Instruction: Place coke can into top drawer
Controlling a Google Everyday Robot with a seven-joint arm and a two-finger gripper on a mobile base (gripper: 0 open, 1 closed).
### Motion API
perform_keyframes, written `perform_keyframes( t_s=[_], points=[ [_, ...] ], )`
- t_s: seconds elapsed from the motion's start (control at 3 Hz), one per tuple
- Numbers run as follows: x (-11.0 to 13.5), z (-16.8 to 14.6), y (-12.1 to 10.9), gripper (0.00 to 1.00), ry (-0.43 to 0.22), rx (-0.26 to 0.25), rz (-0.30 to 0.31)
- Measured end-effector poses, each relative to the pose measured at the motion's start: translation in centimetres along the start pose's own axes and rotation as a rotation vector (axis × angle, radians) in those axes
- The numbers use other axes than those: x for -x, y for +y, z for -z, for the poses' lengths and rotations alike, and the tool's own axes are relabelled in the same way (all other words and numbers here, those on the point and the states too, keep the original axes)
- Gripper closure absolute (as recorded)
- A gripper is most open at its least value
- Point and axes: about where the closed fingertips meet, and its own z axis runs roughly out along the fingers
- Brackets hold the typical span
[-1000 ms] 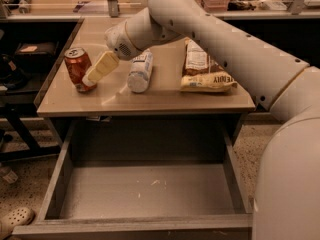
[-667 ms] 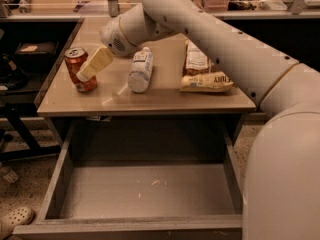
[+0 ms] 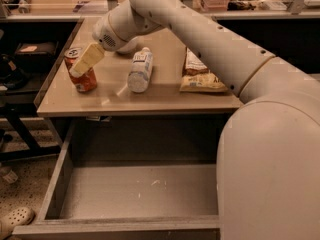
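Note:
The coke can [image 3: 84,80], red-orange with a silver top, stands upright at the left of the tabletop [image 3: 165,100]. My gripper [image 3: 83,59] reaches in from the right and is right at the can's upper part, covering part of it. The can rests on the table. The top drawer [image 3: 140,191] is pulled open below the table's front edge, wide and grey, with nothing in it.
A white plastic bottle [image 3: 140,70] lies on its side just right of the can. A snack bag [image 3: 199,77] lies further right. My arm spans the table's right side. A shoe [image 3: 15,219] lies on the floor at the lower left.
My gripper has moved left, from beside the can to over its upper part. The can, bottle and bag have not moved.

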Motion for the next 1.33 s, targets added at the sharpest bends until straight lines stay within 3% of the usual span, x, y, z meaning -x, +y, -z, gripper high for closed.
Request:
perform_keyframes(
  t_s=[0.67, 1.33],
  points=[
    [-0.67, -1.43, 1.80, 0.00, -0.010, 0.044, -0.002],
    [-0.67, -1.45, 1.81, 0.41, -0.010, 0.045, -0.002]
  ],
)
